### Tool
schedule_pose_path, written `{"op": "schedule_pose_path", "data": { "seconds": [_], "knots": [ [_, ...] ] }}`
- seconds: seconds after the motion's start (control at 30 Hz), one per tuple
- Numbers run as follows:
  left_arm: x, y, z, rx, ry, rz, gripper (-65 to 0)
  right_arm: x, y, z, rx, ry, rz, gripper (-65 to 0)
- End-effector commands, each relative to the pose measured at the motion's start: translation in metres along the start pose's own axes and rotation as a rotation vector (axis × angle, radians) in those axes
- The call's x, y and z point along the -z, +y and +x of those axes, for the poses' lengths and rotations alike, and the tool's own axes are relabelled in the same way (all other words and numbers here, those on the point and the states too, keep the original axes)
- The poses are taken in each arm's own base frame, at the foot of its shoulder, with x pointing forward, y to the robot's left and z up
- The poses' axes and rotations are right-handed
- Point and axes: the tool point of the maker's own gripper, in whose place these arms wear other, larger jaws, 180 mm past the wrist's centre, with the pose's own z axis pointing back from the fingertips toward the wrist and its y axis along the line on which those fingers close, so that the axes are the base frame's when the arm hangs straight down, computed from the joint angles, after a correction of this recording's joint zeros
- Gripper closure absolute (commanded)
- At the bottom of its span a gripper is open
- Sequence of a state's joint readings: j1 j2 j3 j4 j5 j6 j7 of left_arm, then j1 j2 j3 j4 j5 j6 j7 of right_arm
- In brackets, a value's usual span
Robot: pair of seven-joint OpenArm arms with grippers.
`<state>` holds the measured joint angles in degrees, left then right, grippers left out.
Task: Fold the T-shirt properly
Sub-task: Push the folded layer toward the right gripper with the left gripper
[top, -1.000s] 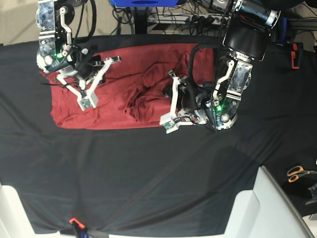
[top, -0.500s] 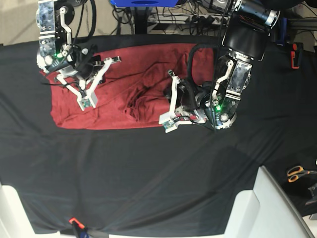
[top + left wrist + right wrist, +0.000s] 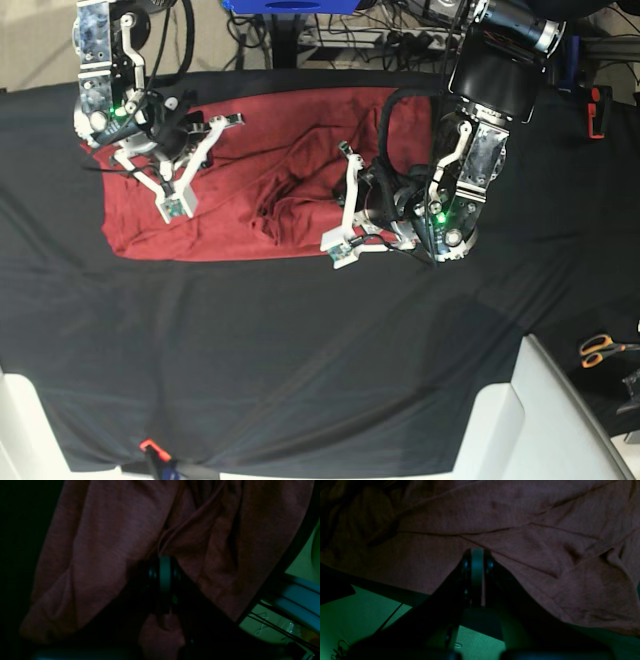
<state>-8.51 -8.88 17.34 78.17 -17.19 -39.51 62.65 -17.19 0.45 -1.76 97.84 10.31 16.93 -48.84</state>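
The maroon T-shirt [image 3: 240,200] lies rumpled on the black table cloth [image 3: 300,340], with a bunched ridge near its middle. My left gripper [image 3: 362,200] sits at the shirt's right part. In the left wrist view it [image 3: 163,562] is shut on a pinched fold of the T-shirt [image 3: 105,542], with fabric showing between the fingers lower down. My right gripper [image 3: 172,150] is over the shirt's left part. Seen from the right wrist, it [image 3: 477,552] is shut where creases of the T-shirt [image 3: 532,530] run together.
Orange-handled scissors [image 3: 600,348] lie at the right edge. White blocks stand at the bottom left [image 3: 25,430] and bottom right [image 3: 540,420]. A blue box [image 3: 290,5] and cables sit beyond the table's far edge. A small orange clip [image 3: 148,447] sits at the front edge.
My left gripper's jaws have closed on the shirt fabric, and its wrist has shifted slightly. The right arm and the shirt's left side look unchanged.
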Motion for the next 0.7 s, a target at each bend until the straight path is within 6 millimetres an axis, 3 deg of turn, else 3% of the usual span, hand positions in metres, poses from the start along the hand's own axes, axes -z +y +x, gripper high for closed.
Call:
{"op": "schedule_pose_path", "data": {
  "seconds": [0.0,0.2,0.4,0.67],
  "knots": [
    [-0.011,0.005,0.023,0.034,-0.062,0.017,0.0,-0.003,0.001,0.01,-0.002,-0.034,0.003,-0.8],
    [-0.033,0.003,0.037,0.101,-0.063,0.069,0.0,-0.001,0.001,0.008,0.0,-0.029,0.004,-0.8],
    [-0.03,-0.009,0.044,0.108,-0.046,0.05,0.0,0.008,0.001,-0.008,0.015,0.022,0.012,-0.8],
    [-0.005,-0.069,0.046,0.307,0.029,-0.057,0.0,0.01,0.008,-0.002,0.03,-0.009,0.027,-0.8]
  ]
}}
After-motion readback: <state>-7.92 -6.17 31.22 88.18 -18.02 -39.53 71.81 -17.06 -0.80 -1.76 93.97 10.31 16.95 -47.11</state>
